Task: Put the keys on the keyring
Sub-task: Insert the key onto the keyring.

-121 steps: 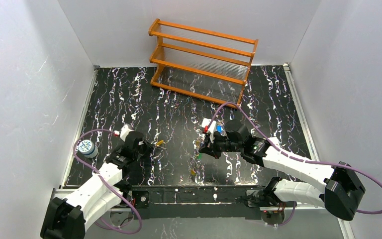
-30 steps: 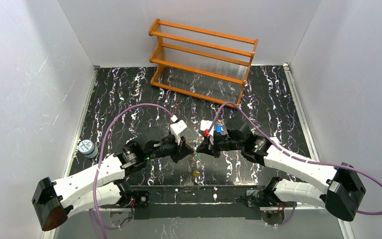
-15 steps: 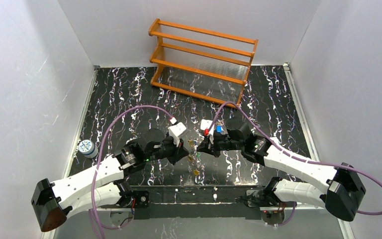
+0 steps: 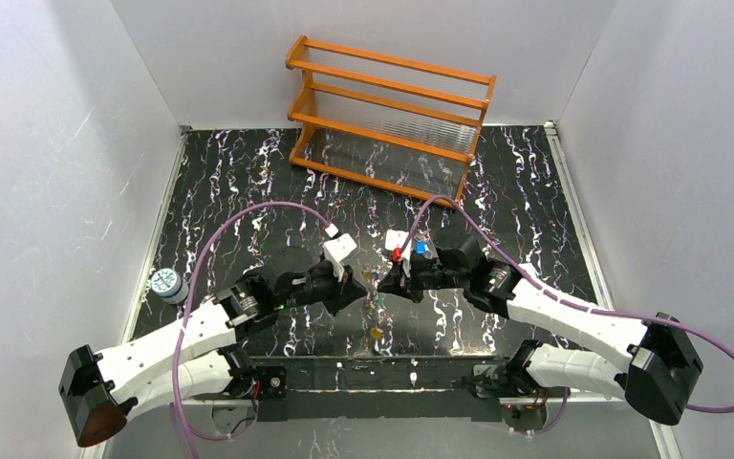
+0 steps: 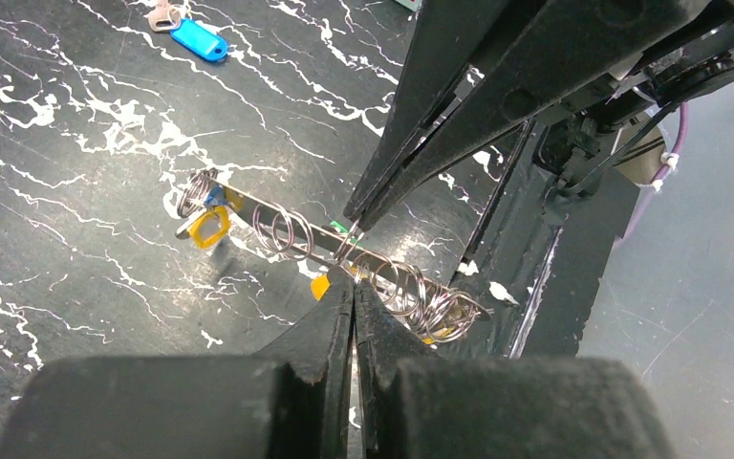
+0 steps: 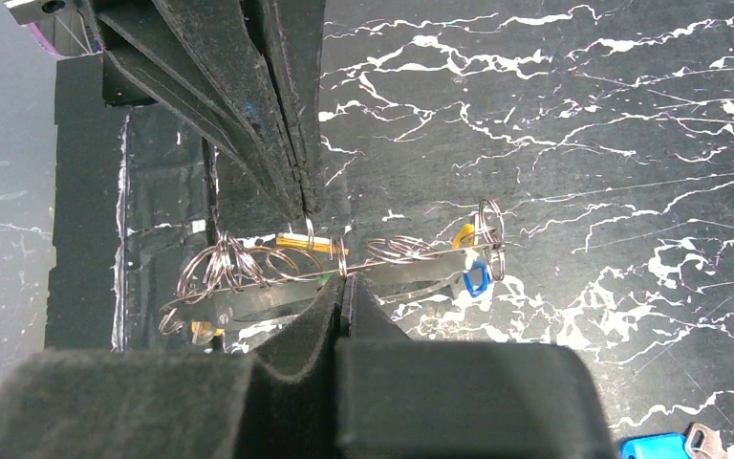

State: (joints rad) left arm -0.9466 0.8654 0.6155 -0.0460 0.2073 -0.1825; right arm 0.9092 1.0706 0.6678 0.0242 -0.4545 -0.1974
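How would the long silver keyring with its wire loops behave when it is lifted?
The long silver keyring looks like a stiff metal strip, so it probably stays straight. Its loose wire loops and the yellow-headed key would likely swing and slide along it. Thin and shiny, it may slip in the right hand.

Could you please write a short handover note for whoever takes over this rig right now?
Left claw: shut on the keyring, held above the table between both arms.
Right claw: shut on the same keyring from the opposite side.
Done: a yellow-headed key and a blue-headed key appear to hang at one end.
Left: a blue-tagged key lies loose on the table.
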